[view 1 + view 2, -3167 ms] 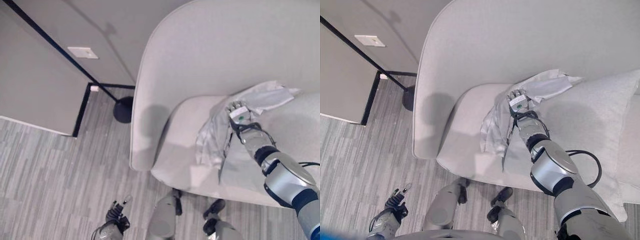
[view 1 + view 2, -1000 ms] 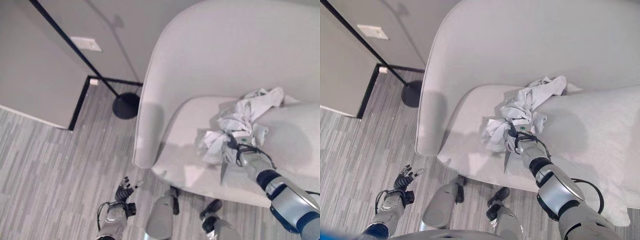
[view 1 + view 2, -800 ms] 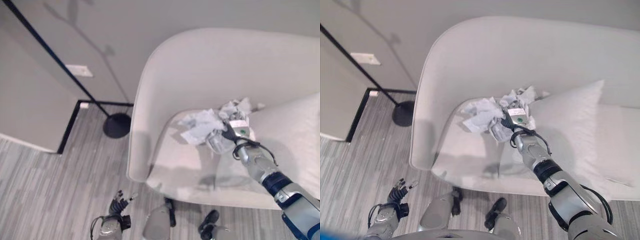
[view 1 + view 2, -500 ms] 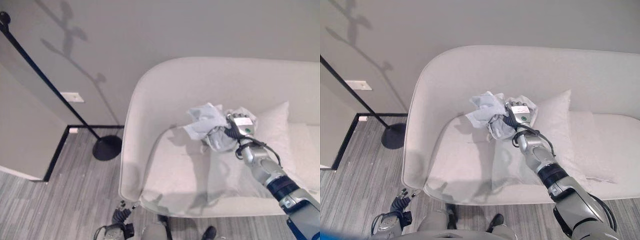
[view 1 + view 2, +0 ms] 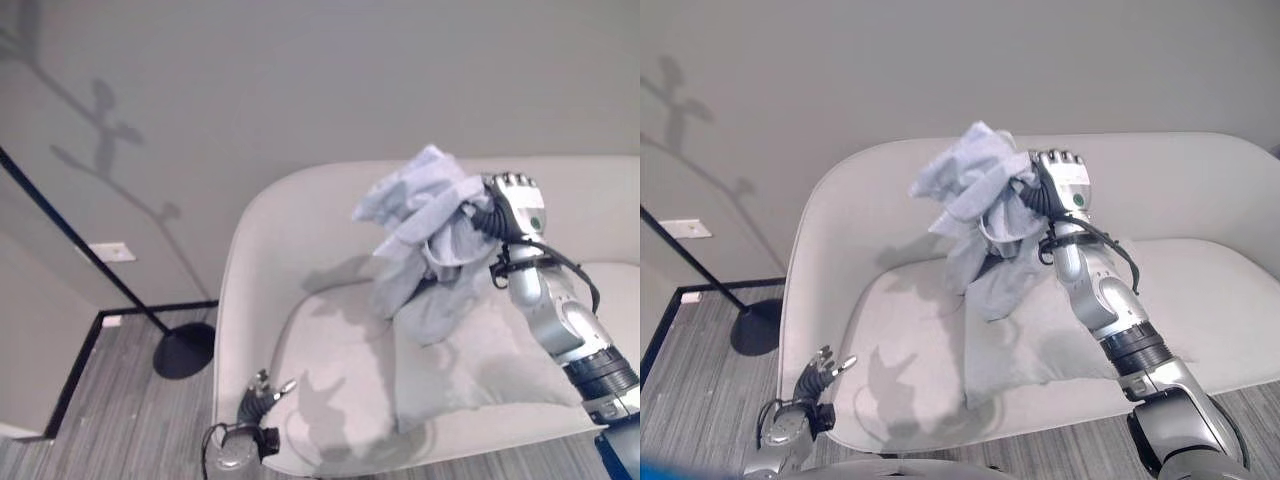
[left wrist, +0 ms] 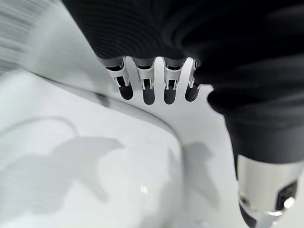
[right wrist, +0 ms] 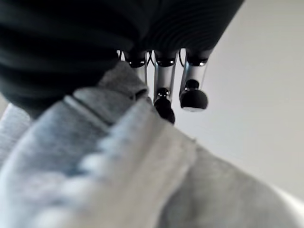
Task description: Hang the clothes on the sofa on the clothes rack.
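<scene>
Garment [image 5: 425, 235] (soft, light, bunched) hangs limp above sofa [image 5: 300, 330]; right hand [image 5: 508, 205] fingers clamp its gathered middle.

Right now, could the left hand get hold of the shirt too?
Probably not yet. The left hand hangs low by the sofa seat's front edge, while the right hand holds the shirt high above the seat.

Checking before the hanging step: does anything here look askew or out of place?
Nothing looks damaged. The grey garment is a crumpled bunch in the right hand, lifted clear of the sofa, not spread for hanging. A cushion lies on the seat below it.
</scene>
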Controlling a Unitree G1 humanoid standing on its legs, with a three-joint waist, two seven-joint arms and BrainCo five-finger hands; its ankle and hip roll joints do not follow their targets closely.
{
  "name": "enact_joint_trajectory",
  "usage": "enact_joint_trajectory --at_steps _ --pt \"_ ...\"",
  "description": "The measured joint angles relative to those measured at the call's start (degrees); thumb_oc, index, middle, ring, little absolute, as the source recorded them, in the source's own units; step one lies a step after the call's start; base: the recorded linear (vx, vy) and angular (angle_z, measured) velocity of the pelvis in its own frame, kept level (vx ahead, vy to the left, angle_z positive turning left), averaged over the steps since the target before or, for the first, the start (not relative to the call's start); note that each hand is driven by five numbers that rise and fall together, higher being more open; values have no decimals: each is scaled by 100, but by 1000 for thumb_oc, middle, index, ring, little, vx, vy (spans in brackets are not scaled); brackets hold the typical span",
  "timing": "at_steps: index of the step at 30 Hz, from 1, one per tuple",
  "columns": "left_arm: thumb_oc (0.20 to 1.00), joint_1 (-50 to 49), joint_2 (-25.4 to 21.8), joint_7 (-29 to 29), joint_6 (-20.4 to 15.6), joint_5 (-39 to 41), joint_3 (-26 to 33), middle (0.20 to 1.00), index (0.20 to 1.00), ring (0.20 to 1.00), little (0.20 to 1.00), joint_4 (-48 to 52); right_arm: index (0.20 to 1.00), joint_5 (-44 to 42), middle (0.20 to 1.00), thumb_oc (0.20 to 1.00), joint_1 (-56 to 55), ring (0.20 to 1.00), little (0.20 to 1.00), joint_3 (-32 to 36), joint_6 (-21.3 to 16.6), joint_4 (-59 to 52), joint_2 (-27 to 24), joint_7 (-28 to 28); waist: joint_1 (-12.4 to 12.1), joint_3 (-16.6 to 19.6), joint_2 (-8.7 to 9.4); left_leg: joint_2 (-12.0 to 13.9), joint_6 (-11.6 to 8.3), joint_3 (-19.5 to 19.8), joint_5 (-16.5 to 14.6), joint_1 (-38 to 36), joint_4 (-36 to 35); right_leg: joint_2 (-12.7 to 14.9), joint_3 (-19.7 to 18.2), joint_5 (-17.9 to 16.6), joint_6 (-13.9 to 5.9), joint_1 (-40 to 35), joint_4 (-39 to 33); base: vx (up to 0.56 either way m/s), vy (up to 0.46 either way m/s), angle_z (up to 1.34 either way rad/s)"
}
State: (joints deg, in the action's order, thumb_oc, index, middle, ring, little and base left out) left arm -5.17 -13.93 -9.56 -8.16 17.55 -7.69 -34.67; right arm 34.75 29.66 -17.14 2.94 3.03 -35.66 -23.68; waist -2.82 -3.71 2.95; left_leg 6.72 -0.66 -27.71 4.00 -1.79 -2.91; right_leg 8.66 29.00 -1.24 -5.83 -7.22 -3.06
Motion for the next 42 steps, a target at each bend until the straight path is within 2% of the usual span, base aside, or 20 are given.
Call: enact_joint_trajectory --at_steps 10,15,17,20,24,29,36,42 --pt "1000 433 -130 -370 -46 -775 -445 1000 1000 1000 1000 655 200 -941 200 200 1245 200 200 10 -219 -84 -26 -134 128 140 106 42 -48 -194 -33 -141 -11 -26 -212 -9 15 2 -8 4 -1 -10" --pt "1000 696 -283 -462 -132 -1190 -624 1000 1000 1000 1000 889 200 -1723 200 200 2396 200 200 -25 -457 52 -695 -235 127 227 238 67 -48 -209 -32 -149 2 -56 -240 -28 26 0 -25 0 0 -1" --pt "1000 836 -411 -497 -134 -1369 -838 1000 1000 1000 1000 918 200 -2020 200 200 3100 200 200 -183 -602 456 -1020 -331 133 280 320 72 -49 -241 -32 -145 2 -59 -247 -28 26 2 -25 -12 2 -5" --pt "1000 987 -500 -498 -136 -1447 -949 1000 1000 1000 1000 909 200 -2473 200 200 3959 200 200 -450 -713 1118 -1178 -382 179 354 429 79 -50 -284 -33 -155 3 -60 -274 -29 26 14 -25 -12 6 -6" --pt "1000 1169 -548 -524 -139 -1622 -1043 1000 1000 1000 1000 893 200 -3163 200 200 4749 200 200 -907 -895 1655 -1185 -394 291 447 560 86 -90 -316 -60 -162 3 -53 -294 -20 17 34 -30 -1 -5 -2" --pt "1000 1523 -536 -690 -139 -1672 -1186 1000 1000 1000 1000 700 200 -3604 200 200 5011 200 200 -1260 -1079 1778 -1159 -353 327 488 616 86 -90 -322 -60 -163 6 -53 -298 -21 18 41 -30 0 0 0" --pt "1000 2433 -555 -1267 -138 -2291 -1520 1000 1000 1000 1000 464 200 -4103 200 200 5082 200 200 -1597 -1356 961 -747 -166 617 505 624 100 -96 -523 -63 -246 -5 -56 -499 -41 39 111 -4 -1 -5 -15" --pt "1000 2554 -421 -1274 -136 -2339 -1850 1000 1000 1000 1000 454 200 -4273 200 200 5081 200 200 -1747 -1488 401 -708 48 737 508 620 116 -111 -626 -74 -312 -14 -74 -589 -43 41 104 -18 5 -9 -9"
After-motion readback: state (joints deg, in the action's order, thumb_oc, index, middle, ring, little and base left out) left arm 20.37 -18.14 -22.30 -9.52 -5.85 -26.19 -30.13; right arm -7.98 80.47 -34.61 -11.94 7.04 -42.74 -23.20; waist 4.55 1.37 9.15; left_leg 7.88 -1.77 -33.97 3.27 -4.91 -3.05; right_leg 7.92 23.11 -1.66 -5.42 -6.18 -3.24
